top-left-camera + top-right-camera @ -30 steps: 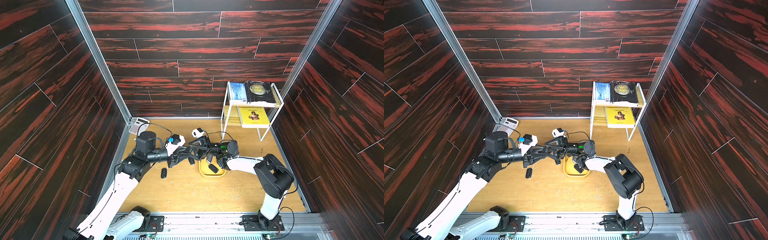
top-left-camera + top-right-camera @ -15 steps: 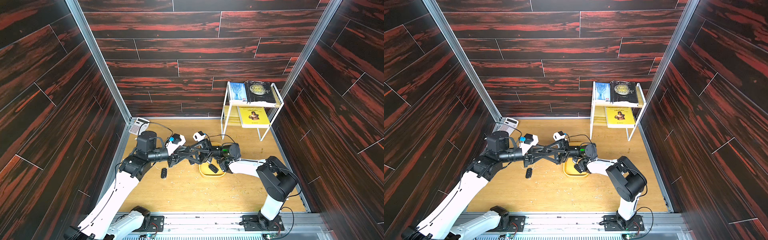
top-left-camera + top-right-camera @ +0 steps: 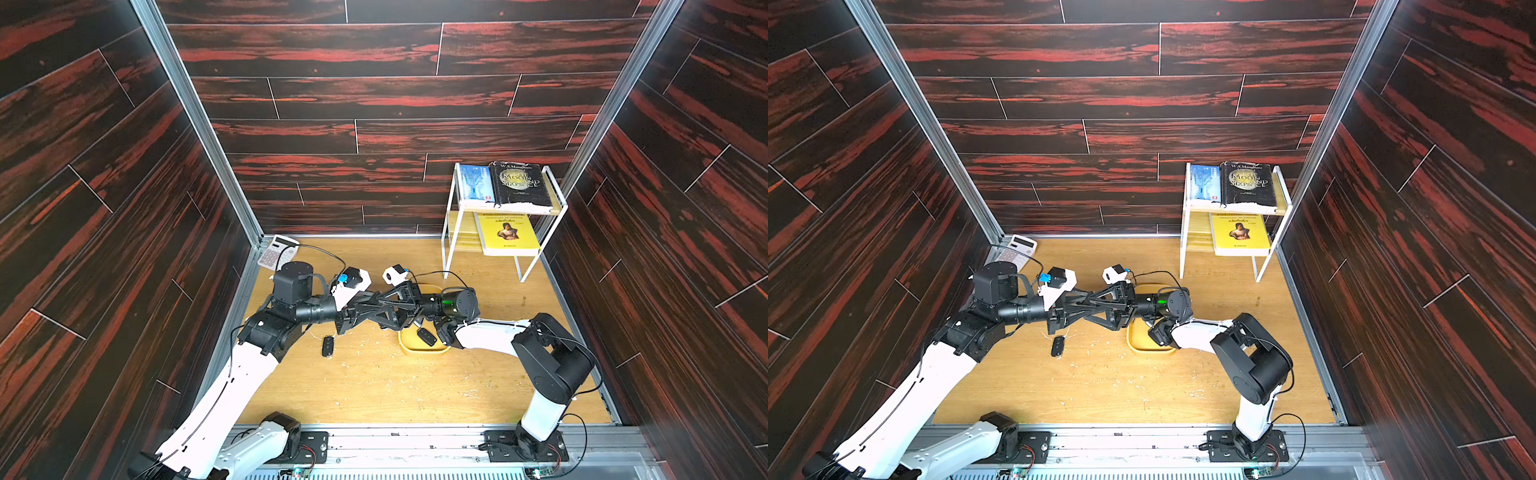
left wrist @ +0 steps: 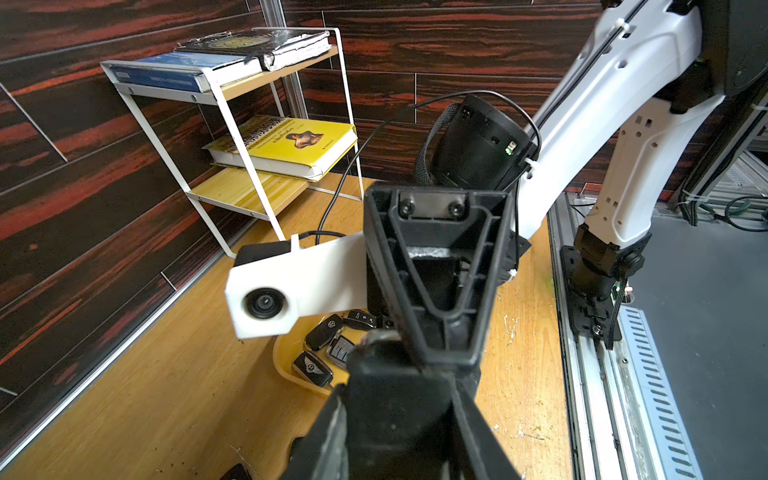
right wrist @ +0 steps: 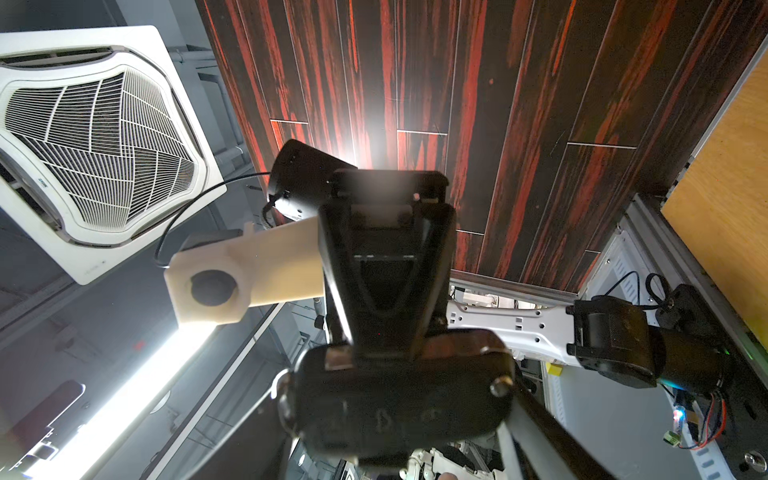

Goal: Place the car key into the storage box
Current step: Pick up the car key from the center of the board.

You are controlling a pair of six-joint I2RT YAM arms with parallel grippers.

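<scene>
Car key [image 5: 395,407] is off the table, caught where the two arms meet tip to tip, just short of the storage box [image 3: 411,347] on the left arm's side and not inside it. The left gripper [image 5: 384,349] is closed down narrow on the car key. The right gripper [image 4: 442,355] faces it head-on, rolled a quarter turn against it, and the key lies crosswise between its fingers; whether they press it or only stand around it I cannot tell.

Nearest the front, both arm bases sit on a metal rail [image 3: 415,432]. Beyond it the wooden tabletop [image 3: 395,395] is dotted with pale scraps. Next comes a second key [image 3: 328,346], flat on the wood on the near side of the left arm's wrist and apart from the box. Level with it is the box itself, a shallow yellow tray resting on the tabletop, partly covered by the right arm's wrist. The left wrist view shows several fobs [image 4: 318,334] lying close together in it.

Farthest back, a calculator [image 3: 276,251] lies in the corner on the left arm's side. In the opposite corner stands a white wire rack [image 3: 461,239], with a blue book [image 3: 476,185] and a black book [image 3: 519,183] on its top shelf and a yellow book [image 3: 507,232] on the shelf below.
</scene>
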